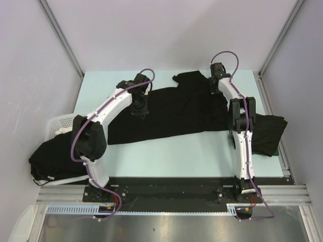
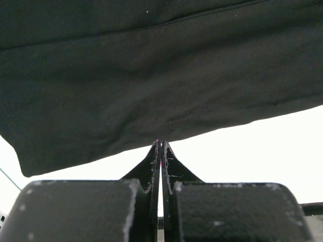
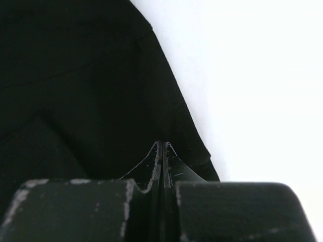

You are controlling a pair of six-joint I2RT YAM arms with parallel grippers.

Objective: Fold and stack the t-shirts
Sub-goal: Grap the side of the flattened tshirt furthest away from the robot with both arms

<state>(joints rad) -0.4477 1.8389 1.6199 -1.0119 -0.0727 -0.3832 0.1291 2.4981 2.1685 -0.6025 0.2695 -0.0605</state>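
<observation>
- Top view: bright, even overhead light; sharp, no motion blur.
- Tabletop pale, no glare; faint soft shadows beside the arms.
- T-shirt reads near flat black, folds barely show.
- Metal strip below the near edge: dull sheen.
- Left wrist view: tabletop blown out white; cloth grain and seam visible; left hand close, soft focus, pale specks.
- Right wrist view: cloth crushed to black, tabletop overexposed; right hand blurred at the bottom.

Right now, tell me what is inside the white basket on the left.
A heap of black shirts fills the basket and spills over its rim. How many, and anything beneath them, the cloth hides.
</observation>
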